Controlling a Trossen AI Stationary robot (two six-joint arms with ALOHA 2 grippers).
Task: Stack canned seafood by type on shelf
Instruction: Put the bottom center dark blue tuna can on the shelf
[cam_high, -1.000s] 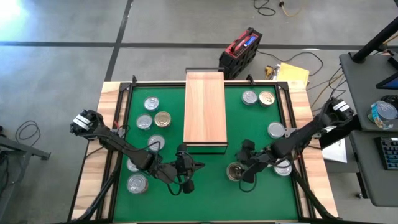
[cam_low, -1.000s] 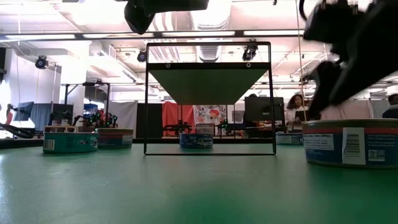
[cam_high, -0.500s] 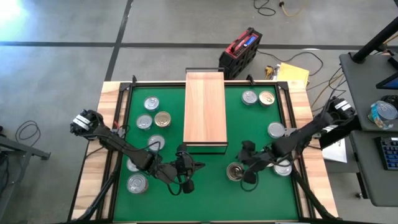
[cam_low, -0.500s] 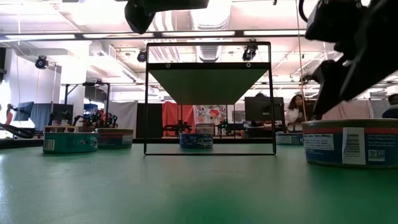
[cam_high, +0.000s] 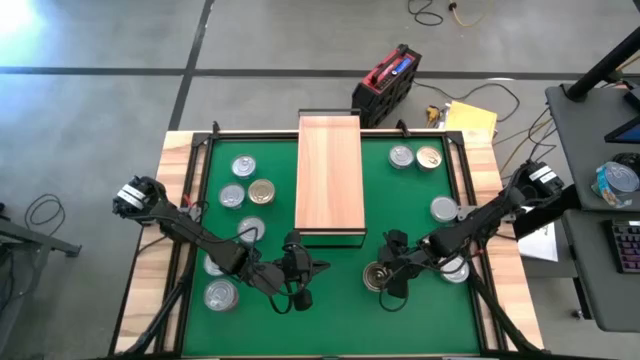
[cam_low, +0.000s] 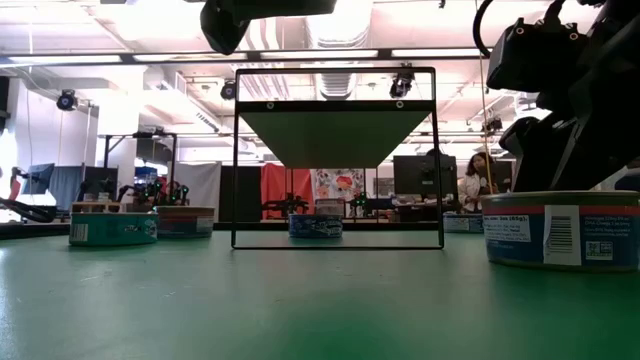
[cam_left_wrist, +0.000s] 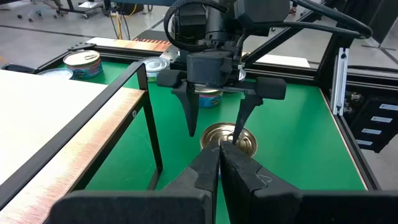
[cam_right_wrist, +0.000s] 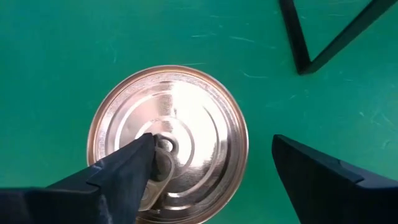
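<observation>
Gold lid directly under me: my right fingers (cam_right_wrist: 211, 177) stand spread over the gold-topped tin (cam_right_wrist: 168, 140) on the green mat, one tip over its lid and the other out past its rim, so I judge this the reach-and-grasp step with nothing held yet. Next I need to shift until both tips straddle the rim, drop, and close, then carry it to the wooden shelf (cam_high: 329, 175) beyond, still bare. My left fingers (cam_high: 300, 268) wait pressed together nearby, holding nothing.

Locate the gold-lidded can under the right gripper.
In the high view, the gold-lidded can sits on the green mat, right of the shelf's near end, beneath the open right gripper.
</observation>
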